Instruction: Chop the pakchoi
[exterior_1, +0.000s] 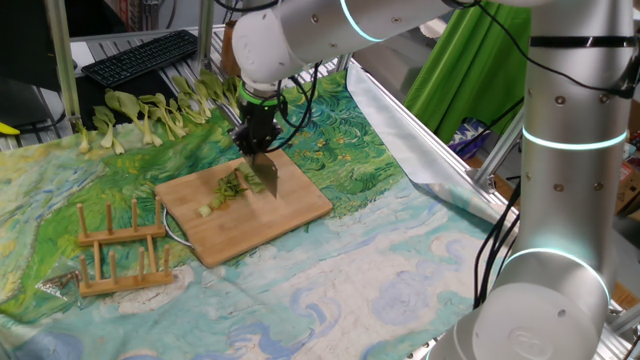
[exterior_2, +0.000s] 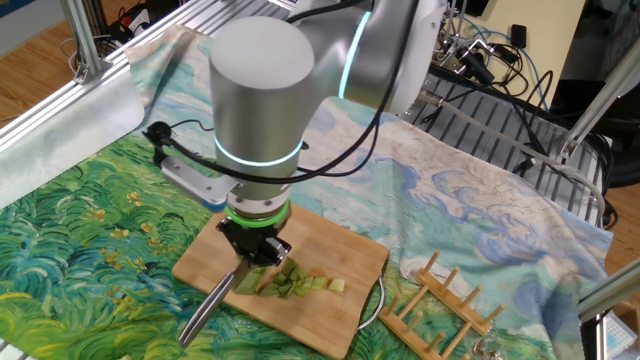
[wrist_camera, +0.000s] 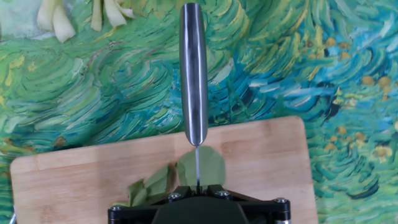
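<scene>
- The black two-finger gripper (exterior_1: 257, 140) is clamped tight on a steel-handled kitchen knife (exterior_2: 212, 303), blade down.
- The chopped green pakchoi (exterior_2: 290, 281) lies mid-board on the pale bamboo cutting board (exterior_1: 300, 205), its pieces strung along the board's length.
- The pieces sit directly beside the blade, crosswise to it.

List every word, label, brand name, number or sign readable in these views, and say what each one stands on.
No readable text in any view.
Keyboard: key legends too small to read.
Robot arm: glowing rings only, no brand mark showing.
Knife: plain metal handle, no marking.
Cutting board, wooden rack: bare wood, no stamp.
Tablecloth: painted swirls only, no lettering.
</scene>
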